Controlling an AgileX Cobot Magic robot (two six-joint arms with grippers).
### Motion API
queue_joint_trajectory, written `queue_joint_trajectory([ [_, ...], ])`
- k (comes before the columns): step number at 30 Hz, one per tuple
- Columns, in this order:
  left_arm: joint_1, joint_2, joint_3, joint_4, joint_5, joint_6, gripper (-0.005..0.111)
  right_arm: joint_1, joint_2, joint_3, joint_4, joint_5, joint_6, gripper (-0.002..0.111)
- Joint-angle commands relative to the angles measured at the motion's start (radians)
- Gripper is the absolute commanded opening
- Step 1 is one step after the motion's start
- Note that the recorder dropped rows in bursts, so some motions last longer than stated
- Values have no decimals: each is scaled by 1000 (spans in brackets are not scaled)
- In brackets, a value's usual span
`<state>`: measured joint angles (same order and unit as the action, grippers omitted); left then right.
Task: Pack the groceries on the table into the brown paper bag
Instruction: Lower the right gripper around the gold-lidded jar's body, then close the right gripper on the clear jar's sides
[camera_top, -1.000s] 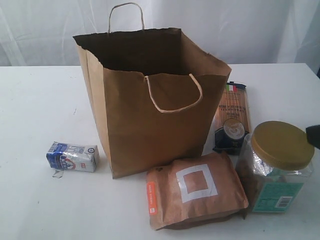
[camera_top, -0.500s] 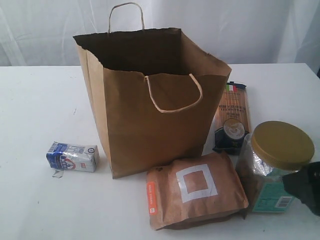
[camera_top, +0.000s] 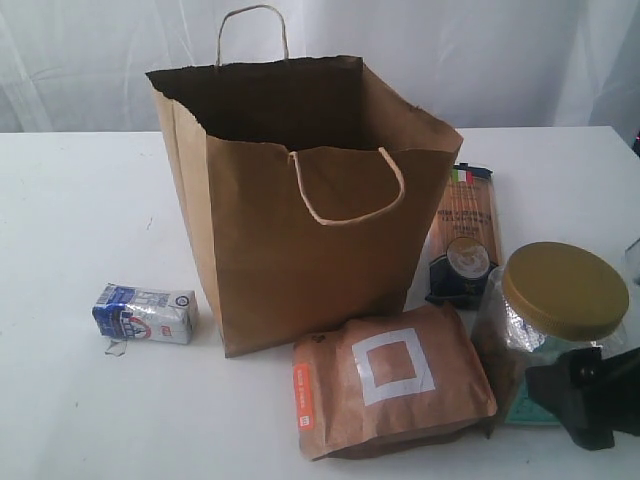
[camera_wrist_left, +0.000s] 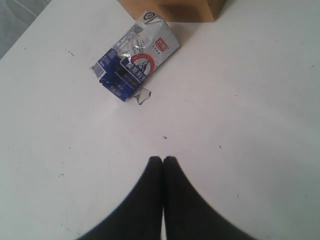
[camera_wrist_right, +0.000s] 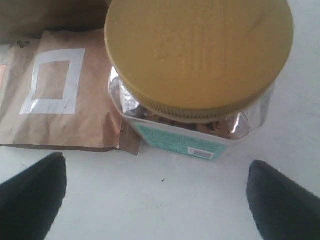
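free: bag (camera_top: 300, 250) mouth | blocked: jar (camera_top: 565, 290) flanked by pouch (camera_top: 390, 390) (just beside)

a white table (camera_top: 70, 200) fills the lower part of the exterior view, wide and flat, its far edge running straight across. the top is matt, with a few small dark specks (camera_wrist_left: 164, 137) that show best in the left wrist view. behind the table hangs a pale white curtain (camera_top: 470, 60) that closes off the whole background. it falls in soft vertical folds with faint grey shading between them. the light is even and diffuse, bright on the cloth, and the shadows on the table are soft-edged. past the table's edge in the left wrist view lies a dim grey strip (camera_wrist_left: 17, 17), too blurred to identify.
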<state>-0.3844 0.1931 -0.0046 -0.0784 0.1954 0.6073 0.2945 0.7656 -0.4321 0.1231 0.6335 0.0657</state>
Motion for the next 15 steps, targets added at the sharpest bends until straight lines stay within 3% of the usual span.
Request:
queue_joint_trajectory([
  [1, 2, -7, 5, -3, -1, -6, 0, 25, 7, 49, 3, -92, -1, 90],
  [15, 2, -7, 5, -3, -1, -6, 0, 25, 7, 178, 19, -272, -1, 90],
])
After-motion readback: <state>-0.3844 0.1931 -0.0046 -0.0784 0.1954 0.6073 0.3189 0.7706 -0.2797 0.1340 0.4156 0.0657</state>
